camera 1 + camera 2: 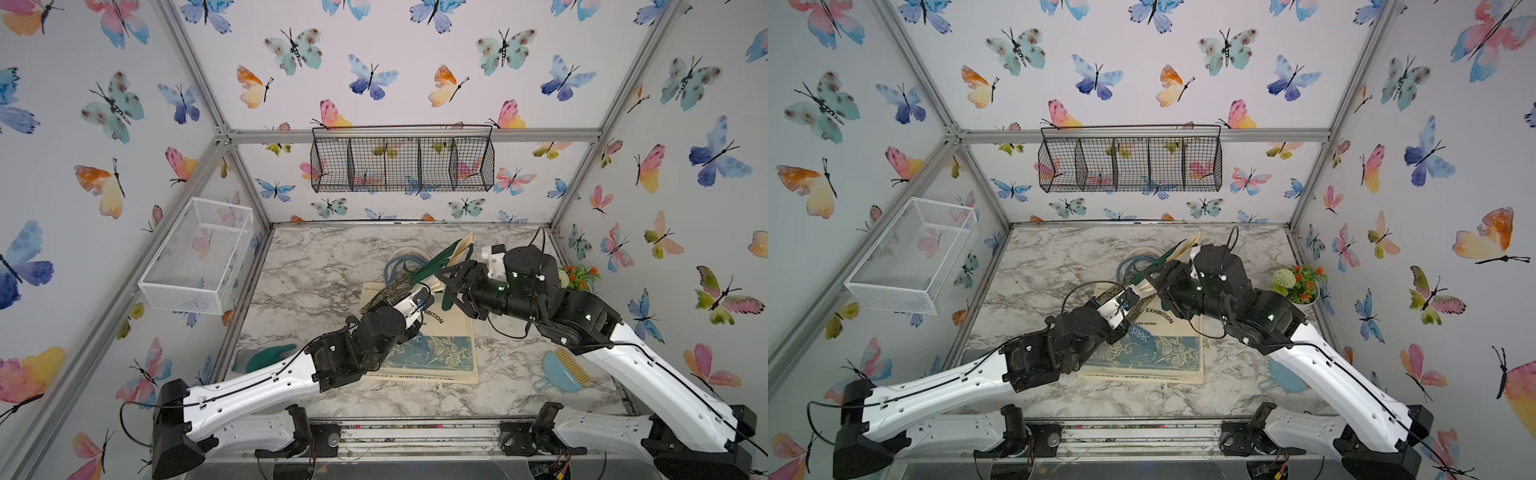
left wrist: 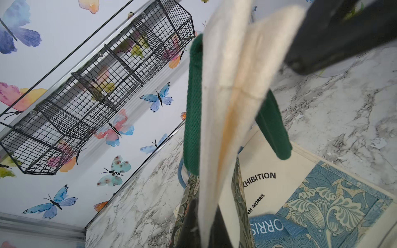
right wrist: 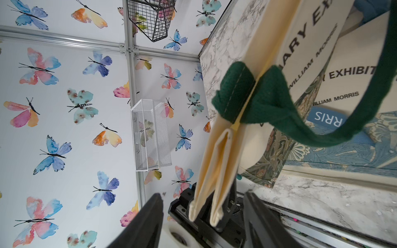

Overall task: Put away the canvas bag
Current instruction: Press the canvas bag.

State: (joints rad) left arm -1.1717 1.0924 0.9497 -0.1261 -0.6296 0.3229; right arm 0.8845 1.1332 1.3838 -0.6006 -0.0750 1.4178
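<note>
The canvas bag (image 1: 462, 249) is cream with dark green handles (image 1: 432, 264) and a green floral panel. It is folded and lifted off the marble table (image 1: 316, 266), standing up at the middle back. My left gripper (image 2: 206, 234) is shut on the bag's lower part, with cream cloth (image 2: 217, 128) rising from between the jaws. My right gripper (image 3: 203, 194) is open. The bag's folded cream edge (image 3: 217, 158) hangs between its black fingers (image 3: 150, 214) without touching them. Both top views show the grippers (image 1: 1129, 299) (image 1: 1158, 274) close together at the bag.
A second cream bag with a blue floral print (image 1: 436, 353) lies flat under the arms. A black wire basket (image 1: 403, 164) hangs on the back wall and a white mesh basket (image 1: 195, 257) on the left wall. A flower pot (image 1: 577, 276), a blue brush (image 1: 565, 372) and a teal glove (image 1: 266, 357) sit near the table's edges.
</note>
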